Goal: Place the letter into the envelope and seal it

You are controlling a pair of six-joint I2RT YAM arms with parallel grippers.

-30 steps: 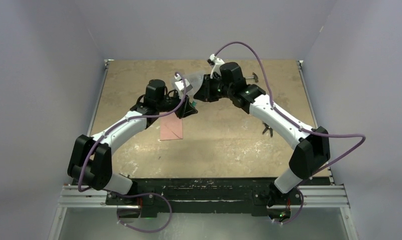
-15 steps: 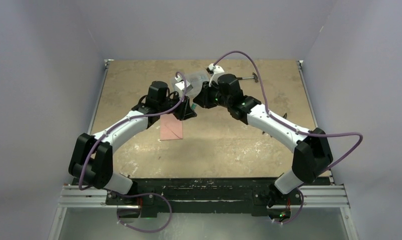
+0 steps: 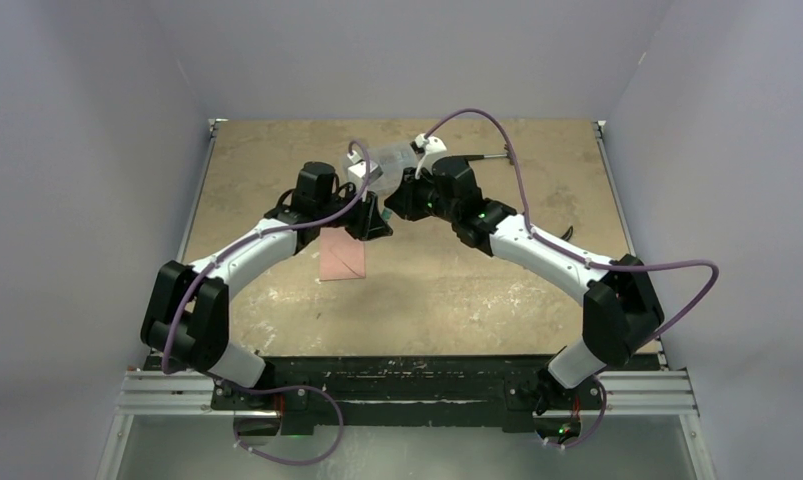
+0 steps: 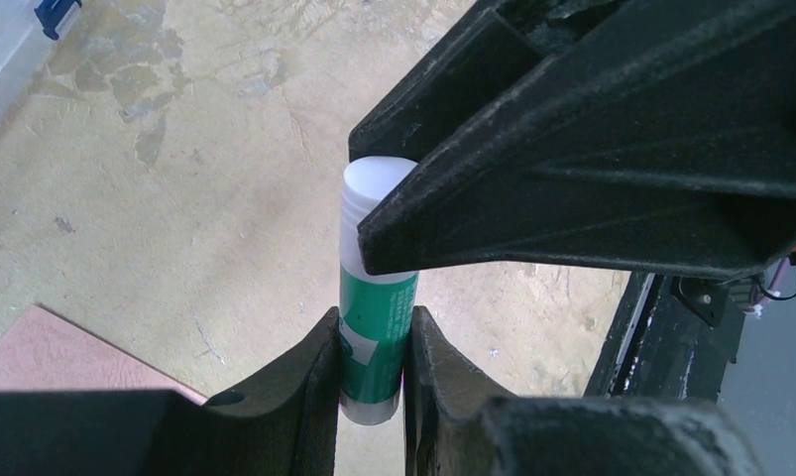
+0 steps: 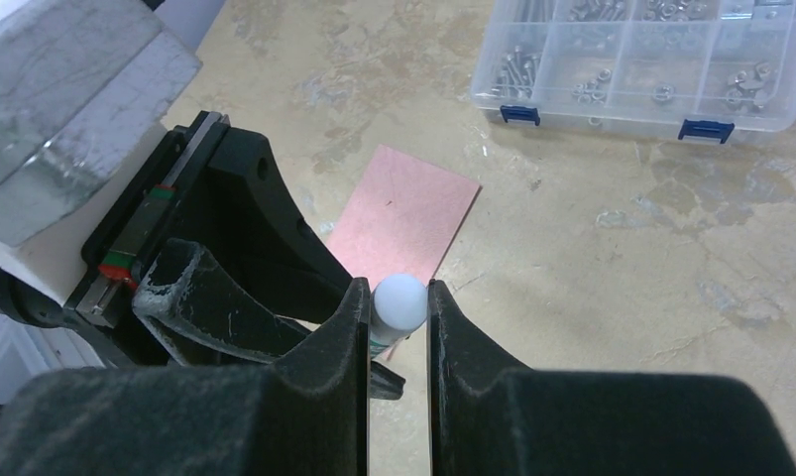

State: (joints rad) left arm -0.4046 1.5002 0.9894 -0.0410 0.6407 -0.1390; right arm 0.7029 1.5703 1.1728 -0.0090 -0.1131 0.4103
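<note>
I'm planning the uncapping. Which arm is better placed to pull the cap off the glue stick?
Right. The right gripper is clamped on the white cap, while the left gripper holds the glue stick by its green body and can likely anchor it.

Pale lavender walls (image 3: 407,50) box me in on three sides. Tabletop (image 3: 457,285) under me: worn tan, blotchy, scuffed. Light even.

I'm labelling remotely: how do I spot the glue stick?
Above the table, the left gripper and right gripper meet. Both clamp the glue stick. Unlike the flat pink paper nearby, it is a green tube with a white cap.
</note>
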